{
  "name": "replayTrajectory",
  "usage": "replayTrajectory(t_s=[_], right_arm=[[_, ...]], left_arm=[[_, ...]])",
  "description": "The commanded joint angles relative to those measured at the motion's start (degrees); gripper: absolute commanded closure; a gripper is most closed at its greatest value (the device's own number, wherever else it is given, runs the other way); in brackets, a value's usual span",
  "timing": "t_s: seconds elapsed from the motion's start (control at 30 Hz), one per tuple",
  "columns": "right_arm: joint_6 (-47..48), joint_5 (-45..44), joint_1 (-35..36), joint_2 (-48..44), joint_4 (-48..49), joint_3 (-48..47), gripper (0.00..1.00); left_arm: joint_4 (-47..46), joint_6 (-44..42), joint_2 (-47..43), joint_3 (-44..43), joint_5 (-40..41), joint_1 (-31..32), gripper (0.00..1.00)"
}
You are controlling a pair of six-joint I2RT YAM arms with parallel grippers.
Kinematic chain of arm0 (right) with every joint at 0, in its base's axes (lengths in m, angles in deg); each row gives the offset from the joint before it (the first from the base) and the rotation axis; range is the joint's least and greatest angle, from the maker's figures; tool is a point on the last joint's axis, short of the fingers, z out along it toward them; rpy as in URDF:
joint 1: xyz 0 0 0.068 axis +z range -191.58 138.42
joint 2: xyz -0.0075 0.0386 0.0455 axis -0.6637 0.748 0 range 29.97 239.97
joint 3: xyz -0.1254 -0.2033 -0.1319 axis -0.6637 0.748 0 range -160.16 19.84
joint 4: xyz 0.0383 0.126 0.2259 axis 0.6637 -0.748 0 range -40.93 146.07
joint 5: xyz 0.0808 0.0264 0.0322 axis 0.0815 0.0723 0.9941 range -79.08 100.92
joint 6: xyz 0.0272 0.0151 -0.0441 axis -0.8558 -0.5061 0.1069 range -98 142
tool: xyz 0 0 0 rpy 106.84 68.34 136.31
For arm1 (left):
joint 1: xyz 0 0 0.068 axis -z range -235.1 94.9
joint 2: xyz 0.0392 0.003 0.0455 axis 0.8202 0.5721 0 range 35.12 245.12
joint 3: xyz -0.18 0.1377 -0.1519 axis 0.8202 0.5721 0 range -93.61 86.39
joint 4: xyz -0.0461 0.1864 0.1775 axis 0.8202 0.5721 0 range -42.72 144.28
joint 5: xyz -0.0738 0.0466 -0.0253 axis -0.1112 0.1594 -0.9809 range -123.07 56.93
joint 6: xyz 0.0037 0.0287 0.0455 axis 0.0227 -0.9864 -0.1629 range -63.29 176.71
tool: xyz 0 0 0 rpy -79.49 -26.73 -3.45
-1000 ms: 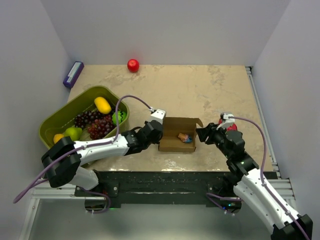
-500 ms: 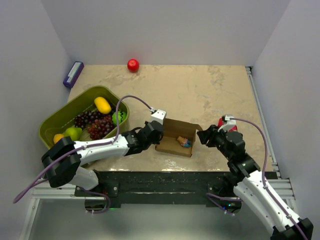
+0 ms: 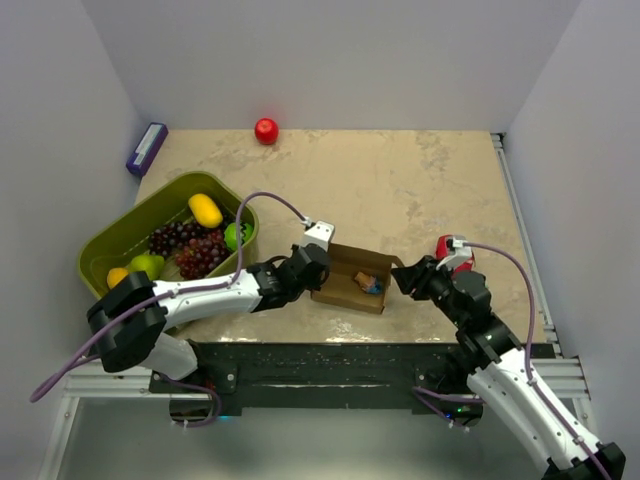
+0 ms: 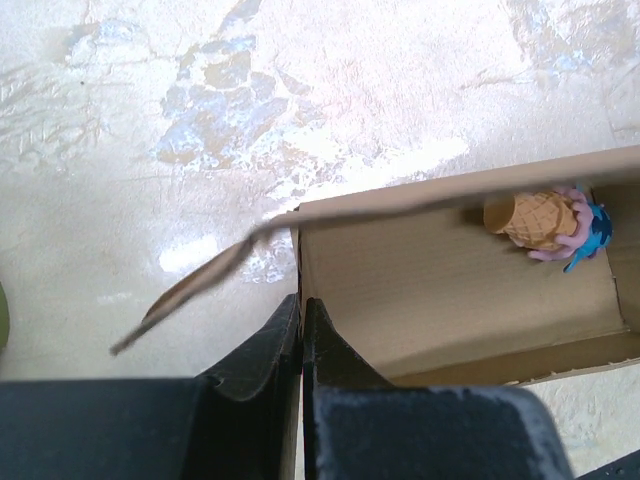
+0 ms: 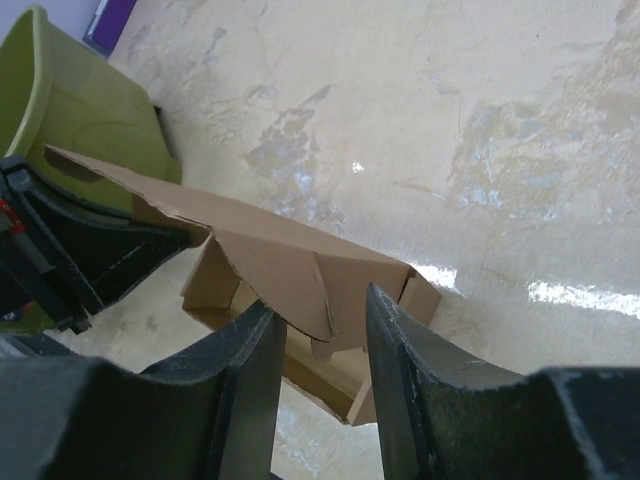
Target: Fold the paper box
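The brown paper box (image 3: 342, 278) lies open near the table's front edge, with a small ice-cream-cone toy (image 3: 368, 283) inside. My left gripper (image 3: 312, 270) is shut on the box's left wall; in the left wrist view the jaws (image 4: 300, 312) pinch that thin wall, with the box floor (image 4: 430, 290) and the toy (image 4: 545, 218) beyond. My right gripper (image 3: 404, 279) is open at the box's right end. In the right wrist view its fingers (image 5: 252, 365) straddle a hanging brown flap (image 5: 290, 255) without closing on it.
An olive-green basket (image 3: 112, 232) with grapes and other fruit stands at the left; it also shows in the right wrist view (image 5: 60, 90). A red apple (image 3: 266, 130) and a purple block (image 3: 147, 148) lie at the back. A red object (image 3: 450, 246) sits behind my right wrist.
The box has turned slightly and slid a little toward the front edge, held by the left gripper. My right gripper has moved slightly nearer and lower at the box's right end.
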Motion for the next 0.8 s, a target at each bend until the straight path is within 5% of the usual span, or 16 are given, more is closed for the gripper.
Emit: replayTrajectory(t_s=[0.0,0.5,0.77], right_arm=[[-2.55,0.28,0.35,-0.92,0.76,1.22,0.6],[-4.39,0.46,2.45,2.15,4.27,3.41,0.63],[-5.71,-0.69,4.04,2.24,5.67,4.65,0.73]], left_arm=[[-0.37,2.22,1.5,-1.35,0.75,0.76,0.93],[-3.09,5.39,1.94,1.11,-2.41,2.07,0.93],[-4.5,6.09,2.99,0.23,-4.0,3.39,0.93]])
